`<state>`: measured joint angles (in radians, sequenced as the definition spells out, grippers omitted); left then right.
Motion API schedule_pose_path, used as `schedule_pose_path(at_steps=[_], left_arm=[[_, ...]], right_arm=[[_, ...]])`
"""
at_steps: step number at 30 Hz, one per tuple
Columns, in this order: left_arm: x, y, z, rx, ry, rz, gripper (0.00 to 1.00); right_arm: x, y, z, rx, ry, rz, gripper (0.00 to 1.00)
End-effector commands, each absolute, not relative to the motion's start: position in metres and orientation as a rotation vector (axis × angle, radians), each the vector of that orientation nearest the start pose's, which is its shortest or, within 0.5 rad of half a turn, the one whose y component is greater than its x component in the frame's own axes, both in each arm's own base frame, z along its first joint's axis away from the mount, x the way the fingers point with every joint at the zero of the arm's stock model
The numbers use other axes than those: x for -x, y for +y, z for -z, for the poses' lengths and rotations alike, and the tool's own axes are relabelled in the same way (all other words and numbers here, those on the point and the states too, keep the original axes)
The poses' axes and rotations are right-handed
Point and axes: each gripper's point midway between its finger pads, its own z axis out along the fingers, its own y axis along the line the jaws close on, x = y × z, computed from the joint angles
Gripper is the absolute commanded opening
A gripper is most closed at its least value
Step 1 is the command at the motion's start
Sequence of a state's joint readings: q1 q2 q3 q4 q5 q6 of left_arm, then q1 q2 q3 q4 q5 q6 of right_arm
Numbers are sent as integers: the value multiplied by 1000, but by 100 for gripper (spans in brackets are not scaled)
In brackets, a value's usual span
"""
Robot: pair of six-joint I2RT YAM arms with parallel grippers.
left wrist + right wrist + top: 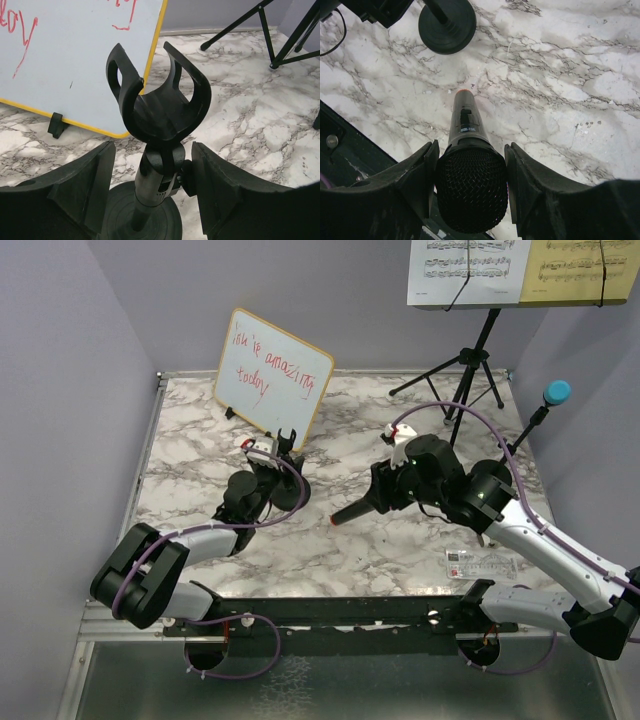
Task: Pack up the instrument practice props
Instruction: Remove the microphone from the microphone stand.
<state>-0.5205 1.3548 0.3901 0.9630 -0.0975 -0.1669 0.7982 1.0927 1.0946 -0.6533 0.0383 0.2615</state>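
Note:
A black mic holder point(160, 105) with a round base point(145, 220) stands upright in front of the whiteboard, its clip empty. My left gripper point(152, 165) is open around its stem, fingers point(95, 185) apart from it; from above the left gripper point(272, 465) sits low over that holder point(288, 490). My right gripper point(471, 165) is shut on the mesh head of the black microphone point(465, 120), whose handle points down-left over the marble point(350, 510). A blue microphone point(557, 392) sits tilted on a thin stem at far right. White sheet music point(468, 270) and yellow sheet music point(580, 270) rest on the tripod music desk point(470, 365).
The yellow-framed whiteboard point(272, 375) with red writing leans at the back left, close behind the holder. A small printed item point(480, 562) lies near the front right edge. Tripod legs point(280, 35) spread over the back right of the marble table point(200, 440).

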Motion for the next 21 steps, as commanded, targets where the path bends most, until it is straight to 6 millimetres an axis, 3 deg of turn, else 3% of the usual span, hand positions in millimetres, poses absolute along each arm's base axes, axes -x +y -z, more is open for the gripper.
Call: schedule_pose_path(at_steps=[1, 14, 17, 21], left_arm=[[-344, -185, -148, -216, 1614, 448, 69], [-330, -193, -102, -255, 1737, 505, 70], [-326, -193, -104, -277, 1728, 511, 71], [-327, -192, -121, -266, 1681, 516, 73]], right_arm=[[-232, 233, -241, 536, 2102, -530, 1], [-238, 233, -243, 529, 2033, -524, 1], [-238, 234, -243, 530, 2020, -532, 1], [-239, 234, -243, 536, 2009, -534, 1]])
